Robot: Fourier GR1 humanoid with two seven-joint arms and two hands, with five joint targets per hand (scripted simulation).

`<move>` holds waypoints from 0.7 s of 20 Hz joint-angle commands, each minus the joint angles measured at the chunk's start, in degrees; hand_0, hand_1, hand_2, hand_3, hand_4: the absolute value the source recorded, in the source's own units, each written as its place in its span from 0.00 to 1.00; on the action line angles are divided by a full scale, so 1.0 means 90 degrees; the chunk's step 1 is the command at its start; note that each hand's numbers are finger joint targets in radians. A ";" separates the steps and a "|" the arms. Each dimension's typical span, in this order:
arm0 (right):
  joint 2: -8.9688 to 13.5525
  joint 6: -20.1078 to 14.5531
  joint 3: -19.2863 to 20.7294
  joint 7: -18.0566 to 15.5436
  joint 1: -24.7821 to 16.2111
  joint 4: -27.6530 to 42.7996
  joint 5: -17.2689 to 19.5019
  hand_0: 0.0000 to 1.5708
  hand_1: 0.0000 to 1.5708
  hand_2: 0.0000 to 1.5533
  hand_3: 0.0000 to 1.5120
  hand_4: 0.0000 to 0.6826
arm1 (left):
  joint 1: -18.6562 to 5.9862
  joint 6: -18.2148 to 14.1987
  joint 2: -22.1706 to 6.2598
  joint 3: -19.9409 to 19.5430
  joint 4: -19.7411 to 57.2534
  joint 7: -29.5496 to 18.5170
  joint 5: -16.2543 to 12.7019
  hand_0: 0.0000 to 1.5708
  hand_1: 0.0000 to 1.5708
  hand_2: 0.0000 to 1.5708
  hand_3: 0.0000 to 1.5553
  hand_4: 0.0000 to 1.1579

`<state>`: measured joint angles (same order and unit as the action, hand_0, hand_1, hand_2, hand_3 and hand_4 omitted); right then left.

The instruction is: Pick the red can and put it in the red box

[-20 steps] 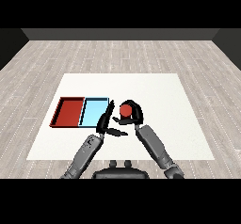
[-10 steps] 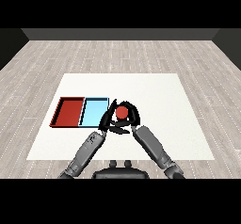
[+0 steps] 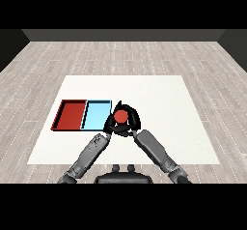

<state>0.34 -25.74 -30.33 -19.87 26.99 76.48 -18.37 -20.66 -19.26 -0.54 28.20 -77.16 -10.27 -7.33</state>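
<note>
Red can (image 3: 120, 116) in right hand (image 3: 131, 123)

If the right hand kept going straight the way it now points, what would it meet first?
Probably the left hand: the right hand, curled round the red can, points up-left toward the light blue tray's near edge. Height above it is unclear, and the left hand is close.

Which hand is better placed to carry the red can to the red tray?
Right. The right hand already curls round the red can beside the light blue tray; the left hand holds nothing. The red tray lies further left.
</note>
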 commanded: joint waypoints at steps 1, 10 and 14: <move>-0.0036 -0.0326 -0.0488 -0.0207 -0.0134 0.0099 -0.0187 0.93 0.93 0.93 0.92 0.80 | -0.0197 0.0155 0.0057 -0.0088 0.0434 -0.0315 -0.0162 0.00 0.00 0.00 0.00 0.00; -0.0032 -0.0194 -0.0359 -0.0299 0.0438 -0.0308 -0.0412 0.95 0.95 0.93 0.92 0.76 | -0.0720 -0.1080 0.0052 0.0626 0.0779 0.0056 -0.0590 1.00 1.00 0.97 0.91 0.78; -0.0031 -0.0076 -0.0169 -0.0163 0.0188 0.0035 -0.0197 0.93 0.93 0.93 0.92 0.82 | -0.0631 -0.1209 0.0050 0.0563 0.0844 0.0100 -0.0236 1.00 1.00 0.98 0.93 0.86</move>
<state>1.20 -26.87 -31.11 -21.21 27.84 76.78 -19.43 -24.76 -28.29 -1.76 30.93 -72.32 -10.60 -10.18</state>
